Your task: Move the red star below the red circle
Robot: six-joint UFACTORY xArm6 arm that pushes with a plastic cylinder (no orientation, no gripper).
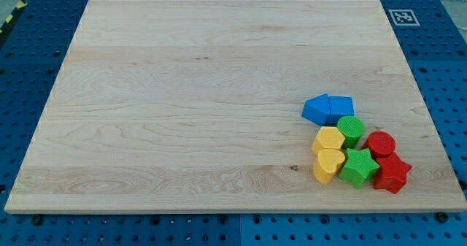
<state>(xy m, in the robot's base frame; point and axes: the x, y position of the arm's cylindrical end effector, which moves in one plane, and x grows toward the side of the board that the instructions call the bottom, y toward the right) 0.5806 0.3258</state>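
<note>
While my tip is staying out of sight (no fingers to report), the red star is sitting touching under the red circle, likely sliding lightly if nudged on a flat side.

The surface is pale wood with fine grain, framed by a blue pegboard dotted with holes. On it sit a red star, a red circle, two blue blocks, two yellow blocks, a green star and a green cylinder. A black-and-white square marker shows at the view's top right.
</note>
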